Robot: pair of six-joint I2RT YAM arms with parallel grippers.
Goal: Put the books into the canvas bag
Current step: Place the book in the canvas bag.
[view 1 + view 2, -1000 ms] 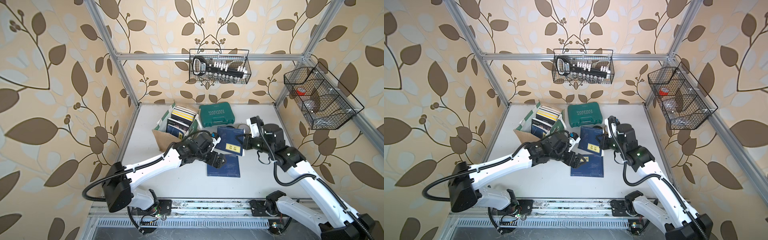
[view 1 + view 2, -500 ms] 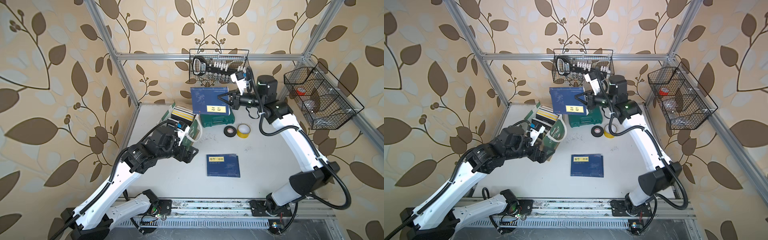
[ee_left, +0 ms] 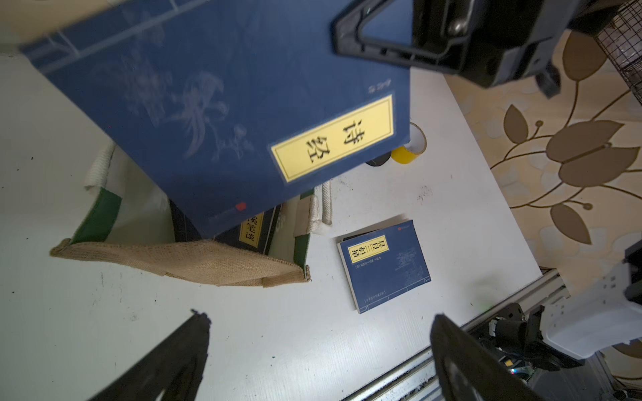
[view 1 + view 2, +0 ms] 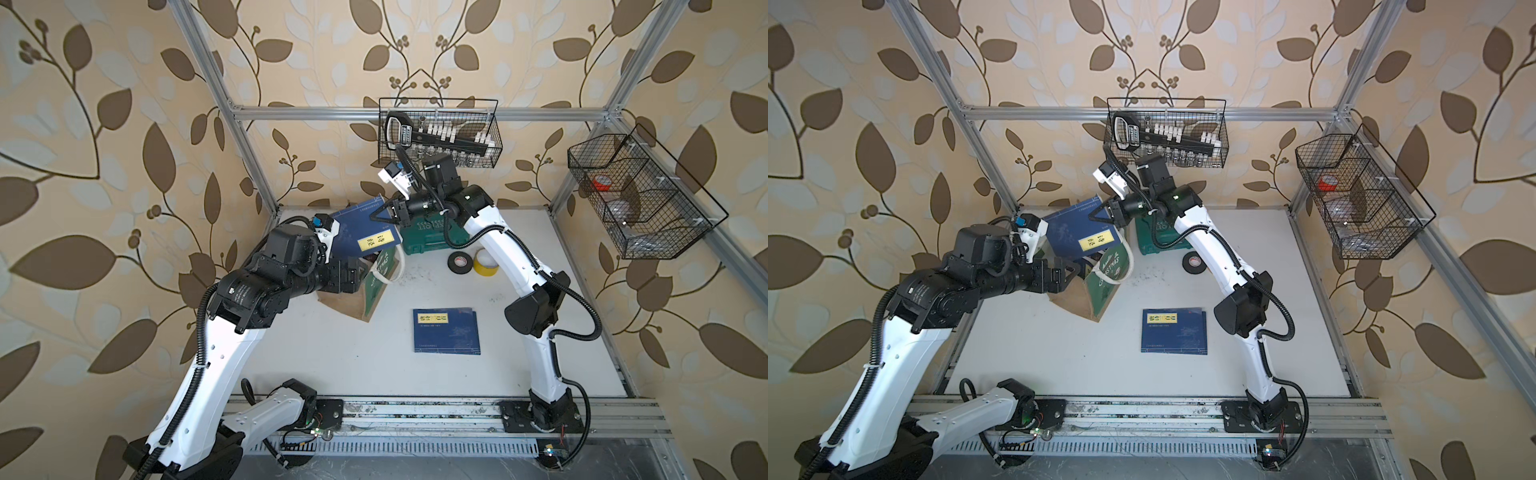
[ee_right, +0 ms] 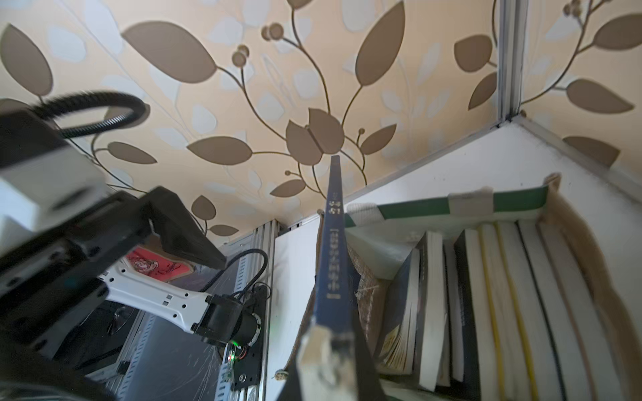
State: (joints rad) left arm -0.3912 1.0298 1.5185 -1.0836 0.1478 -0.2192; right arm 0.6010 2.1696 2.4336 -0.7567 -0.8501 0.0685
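Your right fingers (image 3: 347,38) grip a thin navy paperback (image 3: 208,104), yellow-labelled, tilted over the open mouth of the boxy burlap bag (image 3: 208,260), far left. Left fingers (image 3: 180,357) stand released, empty. A second navy paperback (image 3: 385,264) lies flat on the worktop (image 3: 243,330).

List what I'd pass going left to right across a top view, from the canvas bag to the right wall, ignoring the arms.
canvas bag → black tape roll → yellow tape roll → wire basket on the right wall
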